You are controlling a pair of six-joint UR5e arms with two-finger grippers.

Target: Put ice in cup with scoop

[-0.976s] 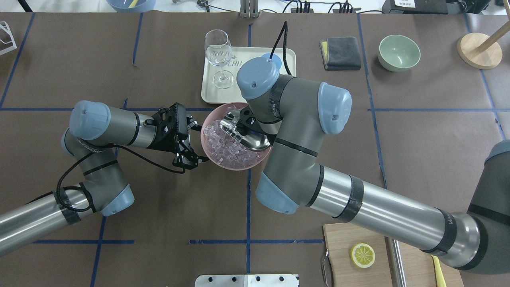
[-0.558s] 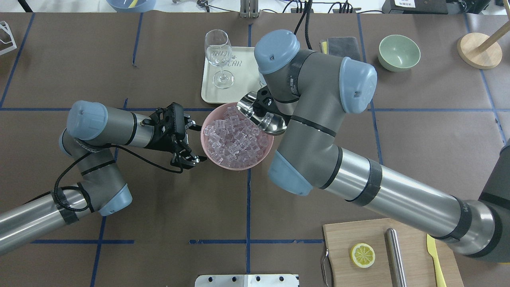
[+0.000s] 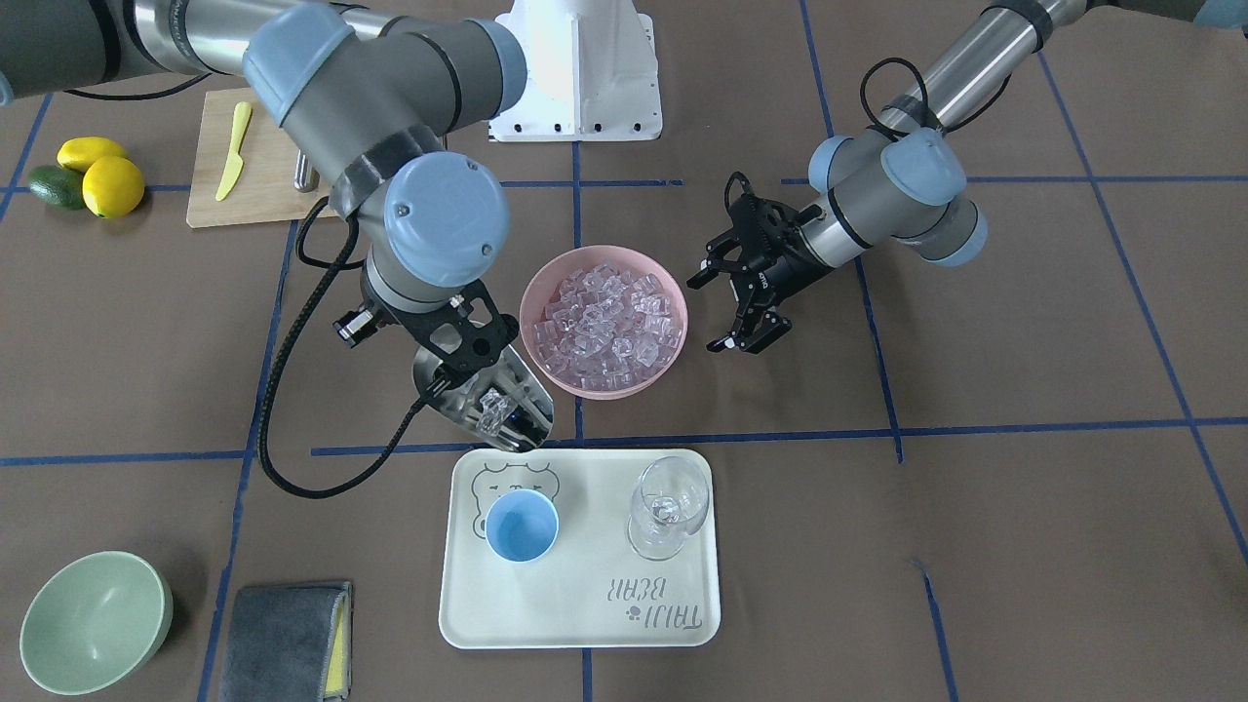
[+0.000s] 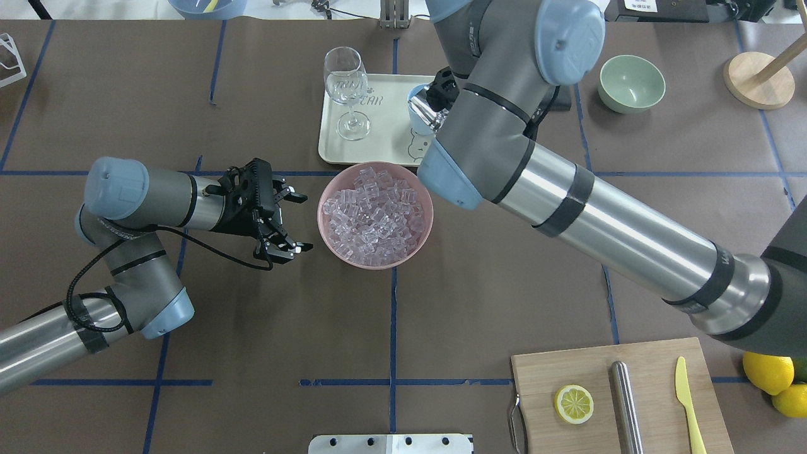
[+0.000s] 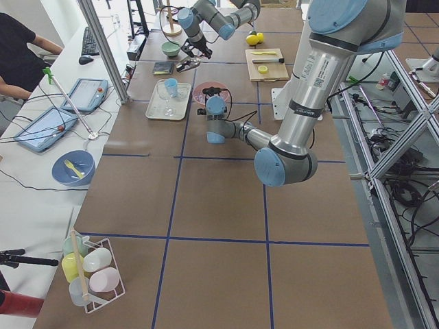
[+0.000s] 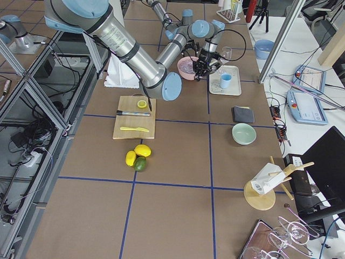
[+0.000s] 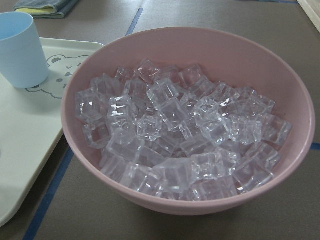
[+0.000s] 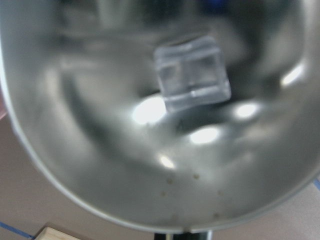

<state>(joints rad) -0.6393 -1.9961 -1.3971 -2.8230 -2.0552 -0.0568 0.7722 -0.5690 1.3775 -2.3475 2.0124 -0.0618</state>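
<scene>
My right gripper (image 3: pixel 466 363) is shut on the handle of the steel scoop (image 3: pixel 485 408) and holds it in the air between the pink bowl (image 3: pixel 673 336) and the cream tray (image 3: pixel 585 604). The scoop's mouth tilts toward the tray edge. One clear ice cube (image 8: pixel 192 72) lies in the scoop (image 8: pixel 125 165). The light-blue cup (image 3: pixel 522 526) stands upright on the tray, just beyond the scoop; it also shows in the left wrist view (image 7: pixel 20 50). The pink bowl (image 7: pixel 300 100) is full of ice (image 7: pixel 175 135). My left gripper (image 4: pixel 304 222) is open and empty, left of the bowl.
A wine glass (image 3: pixel 666 507) stands on the tray beside the cup. A pale green bowl (image 3: pixel 93 622) and a grey cloth (image 3: pixel 285 639) lie beyond. A cutting board (image 4: pixel 649 372) holds a lemon slice, a steel cylinder and a yellow knife.
My right arm has lifted the scoop out of the pink bowl with ice in it and carried it toward the tray and cup. My left gripper has drawn back a little from the bowl.
</scene>
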